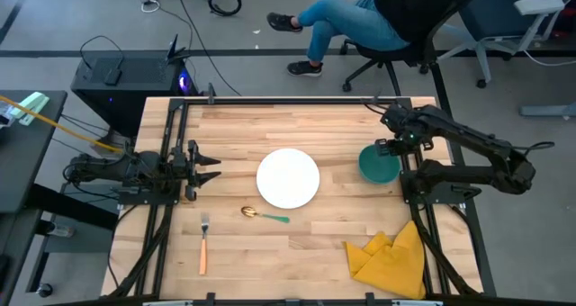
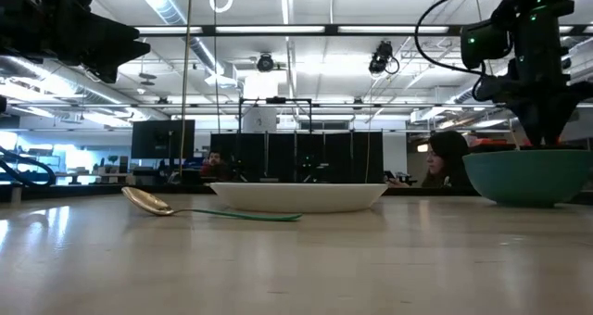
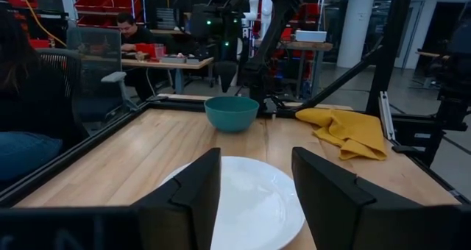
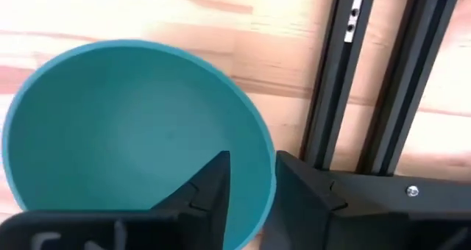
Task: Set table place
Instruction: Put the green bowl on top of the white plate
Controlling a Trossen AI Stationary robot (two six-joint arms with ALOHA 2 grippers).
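Note:
The teal bowl (image 1: 376, 166) stands on its base on the table (image 1: 270, 126), right of the round white plate (image 1: 288, 178). My right gripper (image 4: 252, 162) points down over the bowl's right side, open, with one finger inside the bowl and one outside. The gold spoon with the teal handle (image 1: 264, 216) lies just in front of the plate. The orange-handled fork (image 1: 204, 244) lies at the near left. My left gripper (image 1: 214, 168) hovers level and open left of the plate, holding nothing. My right gripper straddles the bowl's rim (image 4: 269, 178) on the side toward the table's right edge, coming from above. One finger (image 4: 215, 182) is inside and one (image 4: 305, 182) outside. I cannot tell whether either finger touches the wall. The bowl sits upright on the table.
A crumpled yellow cloth (image 1: 393, 257) lies at the near right. Black frame rails (image 4: 346, 95) run close beside the bowl on its right. A seated person (image 1: 360, 22) is beyond the far edge. Bare wood shows between plate and bowl.

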